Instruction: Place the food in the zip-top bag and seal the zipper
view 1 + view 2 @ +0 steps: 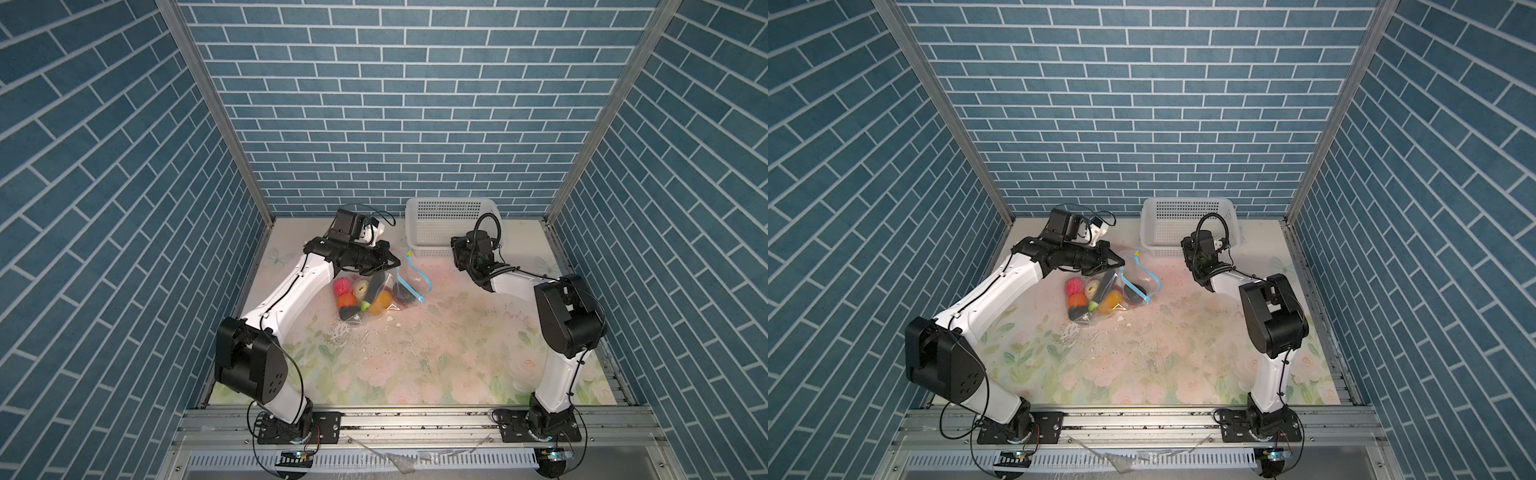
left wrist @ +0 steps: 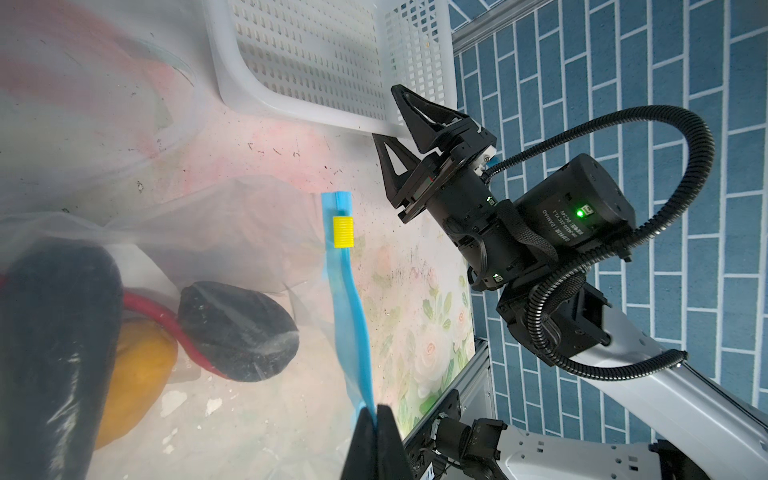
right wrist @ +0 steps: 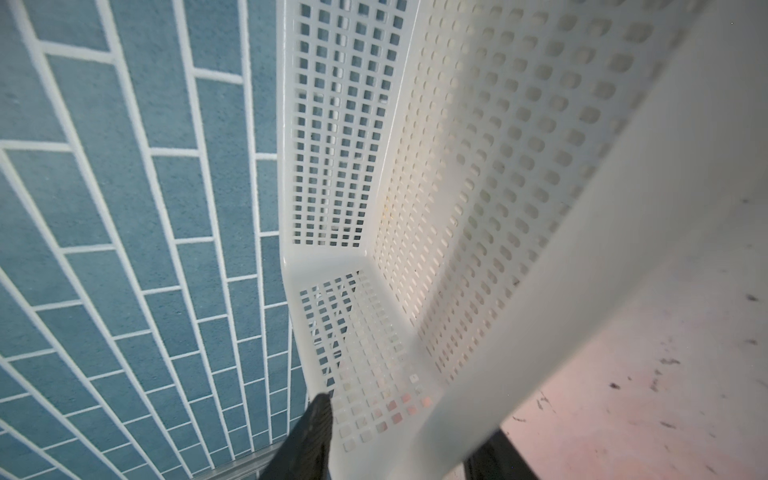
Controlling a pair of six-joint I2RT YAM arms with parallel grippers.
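On table (image 1: 415,353), clear crinkly zip-top bag (image 1: 411,277) of food (image 1: 343,286), blue zipper (image 2: 353,316) clamped in left jaws; right jaws apart.

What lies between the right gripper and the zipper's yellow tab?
Only bare table mat, seen in the left wrist view. The right gripper sits at the white basket's rim, and nothing stands between there and the yellow tab.

Bag (image 1: 409,277) clear; zipper (image 2: 350,309) light blue, yellow tab (image 2: 343,232). Pink ball (image 1: 342,286), orange ball (image 1: 345,300). Basket (image 1: 449,201) white, square-hole grid. Counter (image 1: 415,357) pale floral print. Walls (image 1: 374,104) blue brick, white grout.
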